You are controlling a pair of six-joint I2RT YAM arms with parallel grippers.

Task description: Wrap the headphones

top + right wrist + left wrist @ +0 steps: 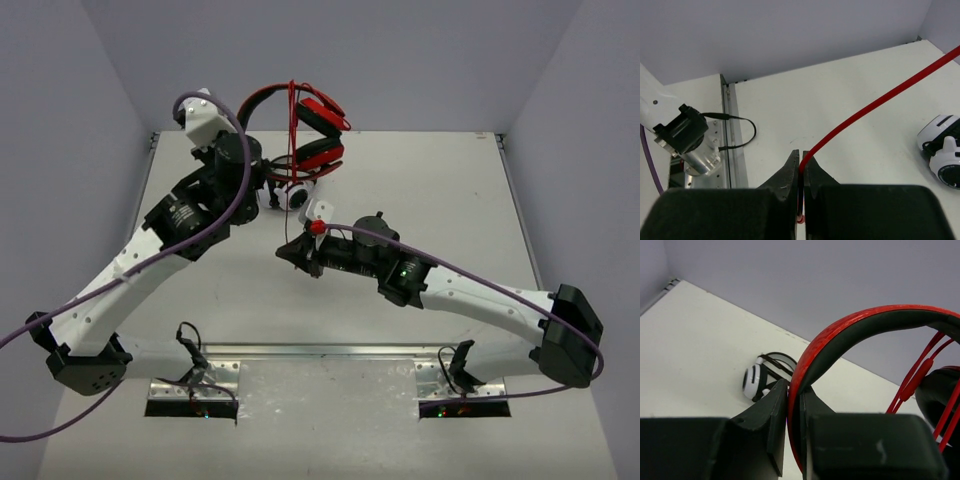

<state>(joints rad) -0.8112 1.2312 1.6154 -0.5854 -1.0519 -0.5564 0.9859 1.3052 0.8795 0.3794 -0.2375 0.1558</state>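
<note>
The red headphones (318,128) are held up above the far middle of the table. My left gripper (268,180) is shut on the red headband (850,327), which runs between its jaws (794,395). Several strands of the thin red cable (920,375) cross beside a black ear pad (940,400). The cable (292,170) runs down from the headband to my right gripper (295,255). That gripper (801,160) is shut on the cable (880,100) near its end, and the cable stretches taut up and to the right.
The white-and-black striped headphones (292,196) lie on the table below the red ones, between the two grippers; they also show in the left wrist view (757,380) and the right wrist view (942,150). A metal mounting rail (320,352) runs along the near edge.
</note>
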